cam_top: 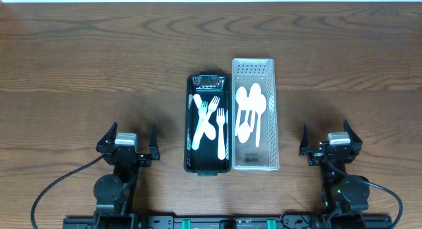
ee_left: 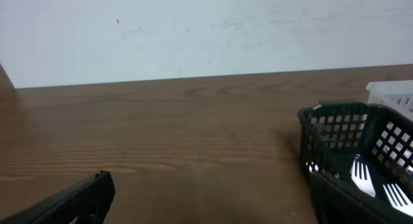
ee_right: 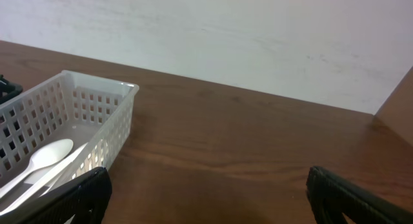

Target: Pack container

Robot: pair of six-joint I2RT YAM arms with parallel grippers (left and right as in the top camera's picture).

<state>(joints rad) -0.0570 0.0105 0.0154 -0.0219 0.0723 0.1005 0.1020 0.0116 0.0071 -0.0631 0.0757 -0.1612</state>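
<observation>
— Where are the containers, and which way do they run?
— Mid-table, side by side and touching. The long axes of the black basket (cam_top: 187, 123) and the white basket (cam_top: 275, 117) run from the near edge toward the far edge.
— What is in them?
— White forks (cam_top: 219, 123) lie crossed in the black basket, and white spoons (cam_top: 254, 110) lie lengthwise in the white one.
— And the pincers?
— The left gripper (cam_top: 132, 133) and right gripper (cam_top: 326, 130) sit near the front edge, each well apart from the baskets. Both have their fingers spread wide and hold nothing. Bare wooden table (cam_top: 79, 70) lies on either side.

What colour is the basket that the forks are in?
The basket is black, clearest in the overhead view.
</observation>
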